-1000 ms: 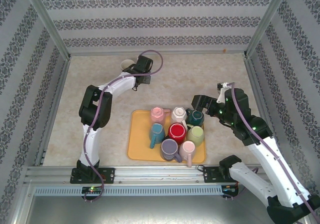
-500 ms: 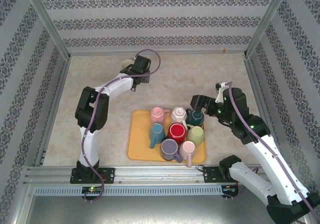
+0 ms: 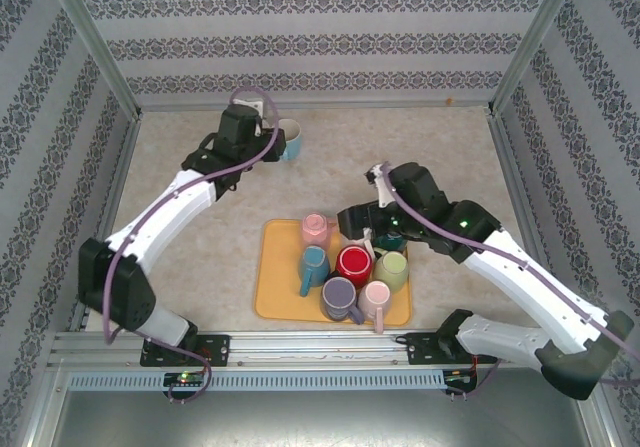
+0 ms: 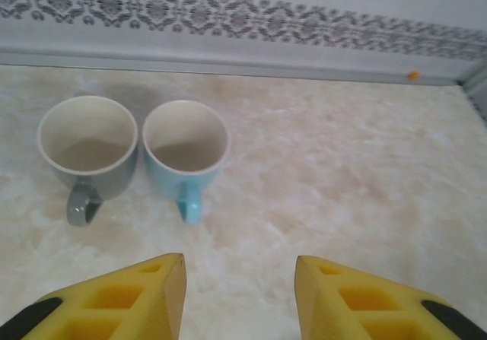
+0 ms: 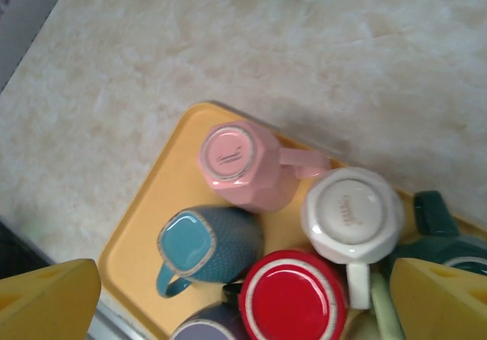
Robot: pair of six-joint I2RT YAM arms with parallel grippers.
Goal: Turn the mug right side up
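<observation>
The light blue mug point(image 4: 186, 138) stands upright, mouth up, just beside an upright grey mug point(image 4: 87, 136).

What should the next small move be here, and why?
Probably lower the right gripper, open above the tray, onto the red mug standing bottom-up beneath it. The left gripper is open and empty, facing the grey mug and light blue mug, both upright.

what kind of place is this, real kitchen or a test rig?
Probably a staged lab cell, not a kitchen: aluminium frame posts around a tabletop, wallpaper panels as walls, and a yellow tray packed with mugs.
</observation>
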